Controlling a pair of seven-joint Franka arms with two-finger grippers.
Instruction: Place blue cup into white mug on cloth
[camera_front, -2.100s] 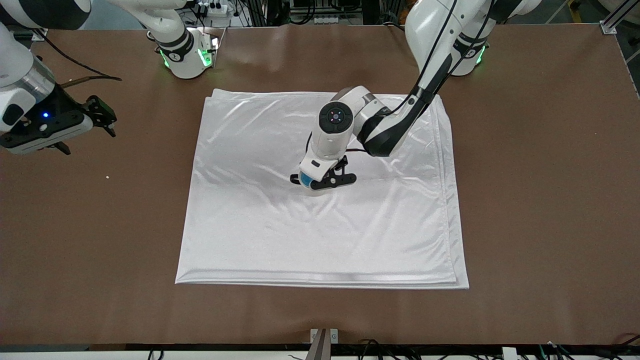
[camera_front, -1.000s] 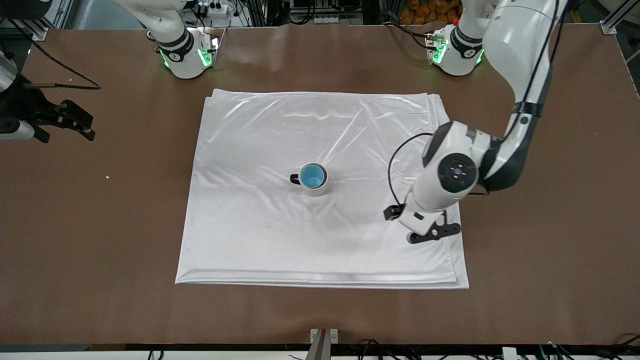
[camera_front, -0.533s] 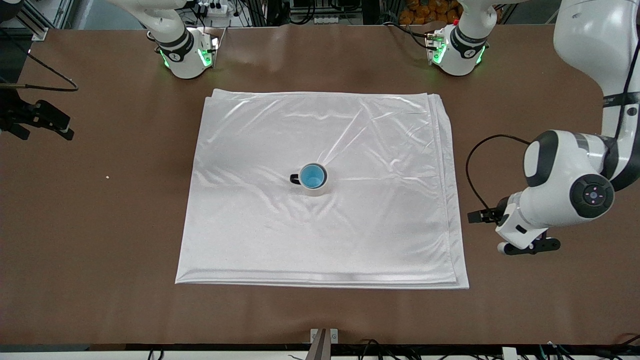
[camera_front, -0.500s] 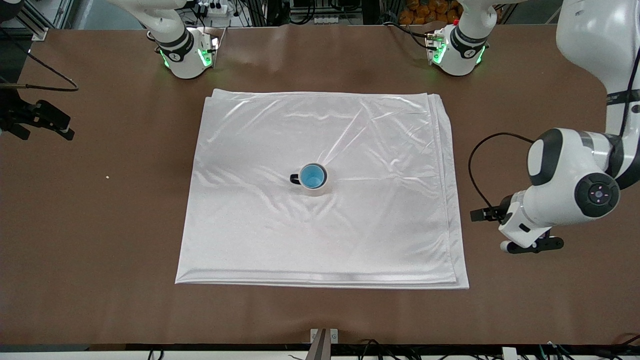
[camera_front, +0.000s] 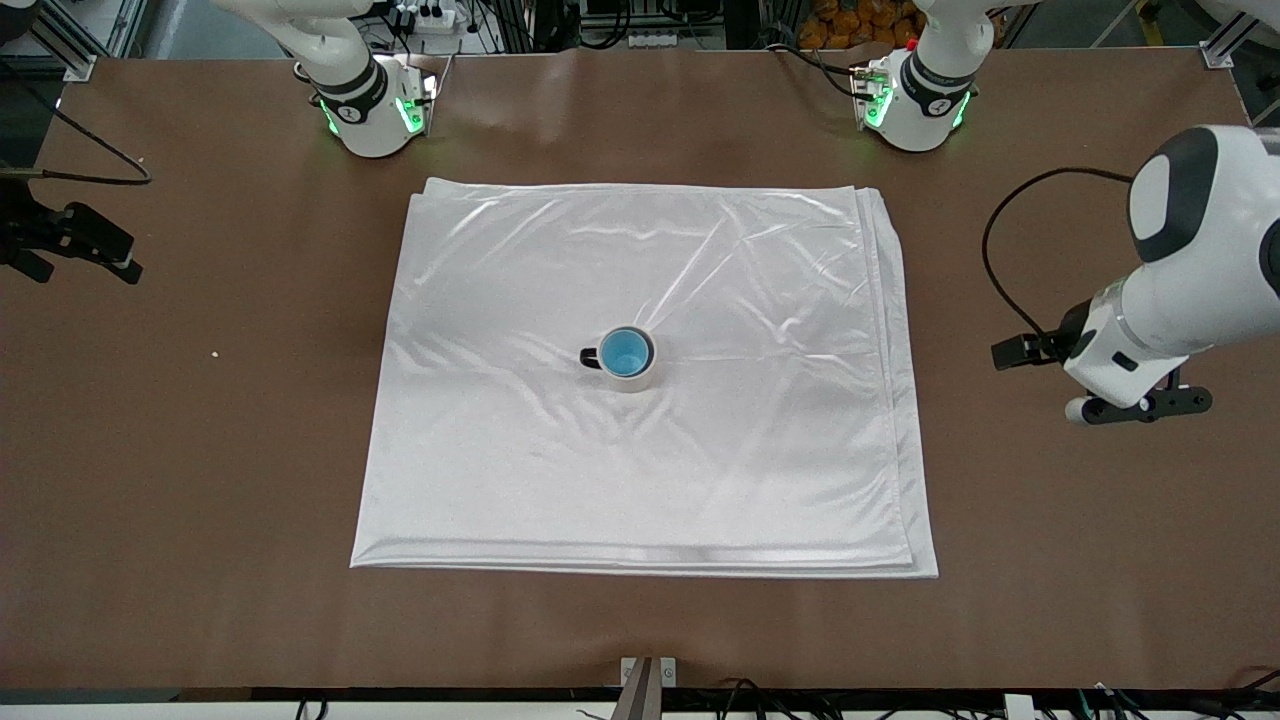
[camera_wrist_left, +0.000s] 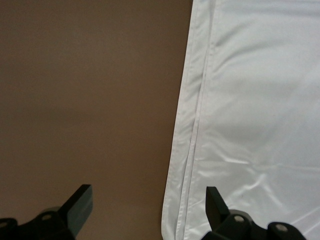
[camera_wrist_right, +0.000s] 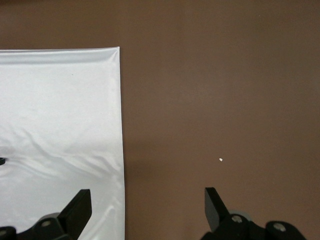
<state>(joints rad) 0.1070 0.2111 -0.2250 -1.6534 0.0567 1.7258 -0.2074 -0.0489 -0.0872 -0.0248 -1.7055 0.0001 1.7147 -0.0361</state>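
The blue cup sits inside the white mug, which stands upright near the middle of the cloth with its black handle toward the right arm's end. My left gripper is open and empty over the bare table, beside the cloth's edge at the left arm's end. In the left wrist view its fingers straddle the cloth's folded edge. My right gripper is open and empty over the bare table at the right arm's end. In the right wrist view a cloth corner shows.
The brown table surrounds the cloth on all sides. A tiny white crumb lies on the table toward the right arm's end. The two arm bases stand along the table's farthest edge from the front camera.
My left arm has swung off the cloth, out over the bare table at the left arm's end. My right gripper has drawn back a little toward its table end. Cup and mug have not moved.
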